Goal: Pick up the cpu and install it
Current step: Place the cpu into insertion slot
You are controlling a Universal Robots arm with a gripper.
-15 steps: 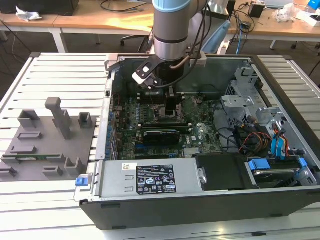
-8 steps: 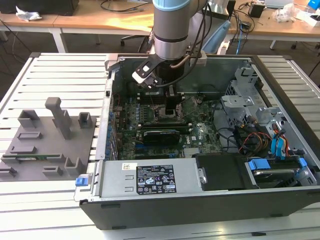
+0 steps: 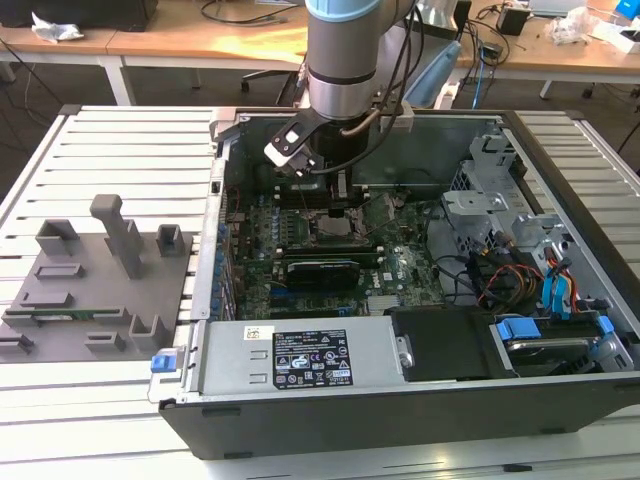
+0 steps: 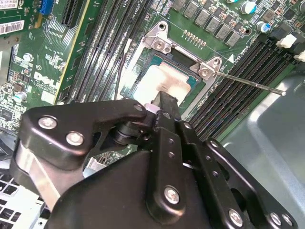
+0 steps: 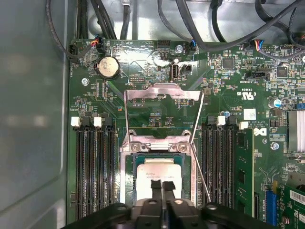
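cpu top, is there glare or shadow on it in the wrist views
In the second wrist view the cpu top is washed out almost white by glare; in the first wrist view the cpu reads an even pale grey, its near edge covered by the dark gripper; the case wall there carries soft reflections.

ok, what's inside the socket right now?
The cpu sits inside the socket, silvery top up, with the retention frame swung open. In the first wrist view the gripper, shut, covers part of the cpu's top; the socket contacts underneath are hidden.
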